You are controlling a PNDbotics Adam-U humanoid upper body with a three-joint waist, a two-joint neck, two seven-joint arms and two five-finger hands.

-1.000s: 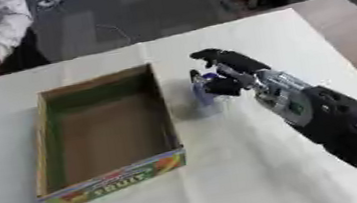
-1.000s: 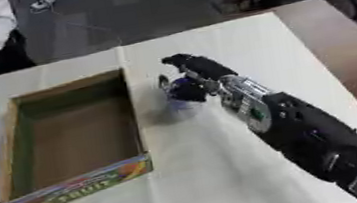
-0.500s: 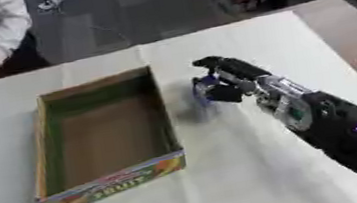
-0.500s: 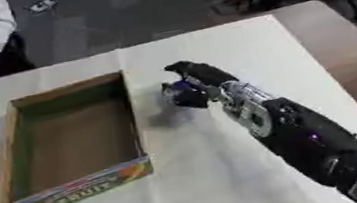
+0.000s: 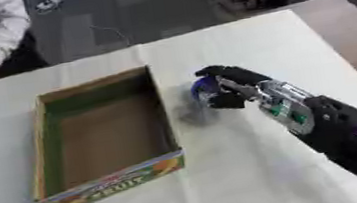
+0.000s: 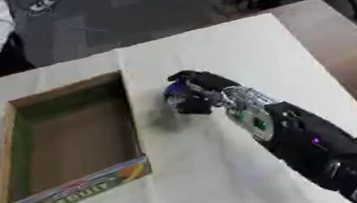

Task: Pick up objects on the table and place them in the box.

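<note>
Curling my right hand [image 5: 231,88] round a small blue object [image 5: 202,87], I have my fingers [image 5: 213,72] closed over it, just off the box [image 5: 110,182] at its three o'clock side. In the left eye view I can't tell whether it has left the worktop [image 5: 255,173], so it could slip out as I lift. In the right eye view, the right box wall stands between us; carrying low could clip it and shove the box. My left hand shows nowhere.
</note>
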